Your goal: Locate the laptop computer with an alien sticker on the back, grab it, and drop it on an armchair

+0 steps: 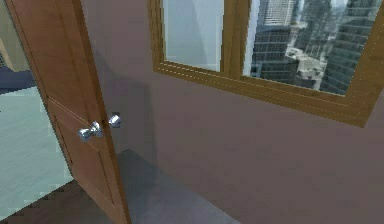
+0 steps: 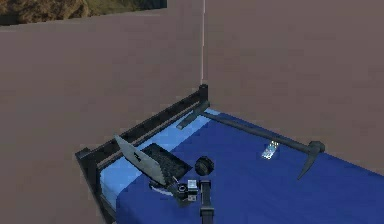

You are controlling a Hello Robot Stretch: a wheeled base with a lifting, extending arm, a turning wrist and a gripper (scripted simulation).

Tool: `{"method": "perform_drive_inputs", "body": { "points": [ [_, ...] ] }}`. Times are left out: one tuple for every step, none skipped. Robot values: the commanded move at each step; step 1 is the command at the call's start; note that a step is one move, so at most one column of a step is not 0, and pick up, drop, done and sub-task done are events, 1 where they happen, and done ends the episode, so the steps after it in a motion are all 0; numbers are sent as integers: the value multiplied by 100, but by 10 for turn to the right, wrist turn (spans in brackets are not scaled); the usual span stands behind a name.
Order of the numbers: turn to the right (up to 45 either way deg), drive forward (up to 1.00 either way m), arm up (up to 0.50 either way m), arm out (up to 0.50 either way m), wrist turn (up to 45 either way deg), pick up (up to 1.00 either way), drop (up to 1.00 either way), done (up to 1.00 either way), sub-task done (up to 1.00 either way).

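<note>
The end effector sits low in the arm side view, a little left of the middle. It is at the tip of the dark arm, which comes up from the bottom edge, and two small white squares stand just to its right. Its far end is right up against the near edge of the laptop, with blue bedding behind it. From here I cannot tell whether it is grasping the laptop or has nothing in it.

The laptop stands open on the bed, in the lower left of the frame, its grey lid tilted back toward the left. Any sticker on the lid is too small to make out. The bed has a blue cover and a dark frame along its upper-left side. A small grey object lies near that frame. A small pale flat thing lies on the cover right of the middle, well apart from the laptop. A mauve wall rises behind the bed, and a thin pale line runs down it at the corner.

In the forward view, a brown wooden door stands ajar at the left, with silver knobs. To its right is more mauve wall. A wood-framed window at the upper right looks out on city towers.
</note>
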Motion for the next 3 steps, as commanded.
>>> {"method": "perform_drive_inputs", "body": {
  "points": [
    [0,0,10,0,0,0,0,0,0],
    [0,0,38,0,0,0,0,0,0],
    [0,0,0,0,-450,0,0,0,0]
  ]
}}
